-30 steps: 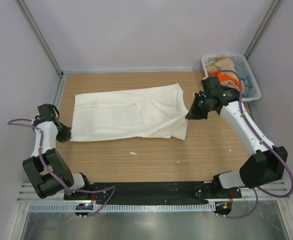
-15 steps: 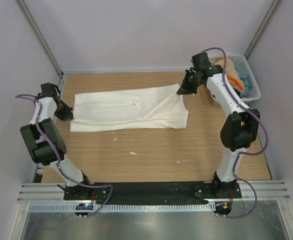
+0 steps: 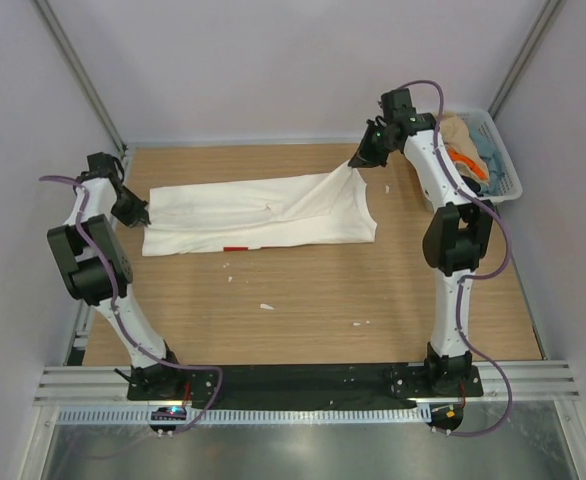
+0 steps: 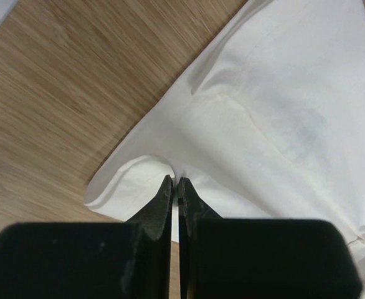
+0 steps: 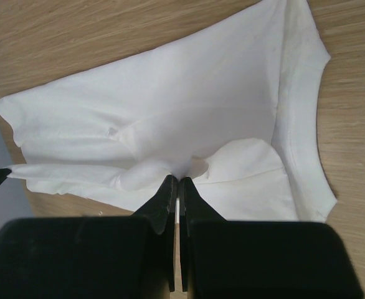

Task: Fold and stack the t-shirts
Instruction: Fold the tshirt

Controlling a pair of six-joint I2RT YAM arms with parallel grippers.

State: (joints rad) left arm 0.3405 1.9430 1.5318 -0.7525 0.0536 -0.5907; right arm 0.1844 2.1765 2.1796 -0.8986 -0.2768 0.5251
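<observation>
The white t-shirt (image 3: pixel 263 210) lies stretched across the far half of the wooden table, with a sliver of red print (image 3: pixel 235 247) at its near edge. My left gripper (image 3: pixel 136 212) is shut on the shirt's left end, pinching cloth (image 4: pixel 220 112) between its fingertips in the left wrist view. My right gripper (image 3: pixel 356 162) is shut on the shirt's far right corner and holds it lifted, cloth (image 5: pixel 170 112) bunched at its fingertips. Tan (image 3: pixel 457 128), orange (image 3: pixel 466 160) and pale blue (image 3: pixel 493 152) shirts lie in the basket. A bit of the black shirt shows there too.
A white lattice basket (image 3: pixel 509 186) stands at the far right corner. Small white scraps (image 3: pixel 266 306) lie on the near table. Grey walls and metal posts close in left, right and back.
Both grippers have carried the shirt's ends toward the far edge. The right one carried its corner back. The shirt's near edge has slid back, and a red sliver shows.
</observation>
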